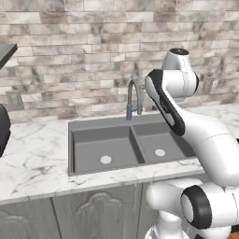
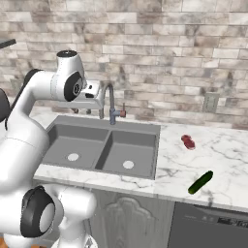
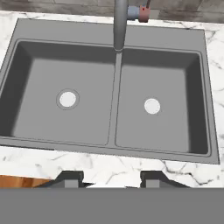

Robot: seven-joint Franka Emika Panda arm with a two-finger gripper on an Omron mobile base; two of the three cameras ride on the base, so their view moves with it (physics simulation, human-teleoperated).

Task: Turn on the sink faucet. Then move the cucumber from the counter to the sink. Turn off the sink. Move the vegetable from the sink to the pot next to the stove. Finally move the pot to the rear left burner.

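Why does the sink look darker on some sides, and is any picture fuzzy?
Hand view: the sink basin walls are shaded darker than the floors, everything sharp. Right base view: the cucumber casts no visible shadow on the counter. Left base view: even light, no glare.

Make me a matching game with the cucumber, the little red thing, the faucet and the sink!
Things:
1. cucumber
2. small red thing
3. sink faucet
4. sink

Places or looks:
A. stands behind the divider between the two basins
B. dark grey, two basins, each with a round pale drain
C. lies on the counter near its front edge, right of the sink
D. sits on the counter farther back, nearer the brick wall

Pairs: 1-C, 2-D, 3-A, 4-B
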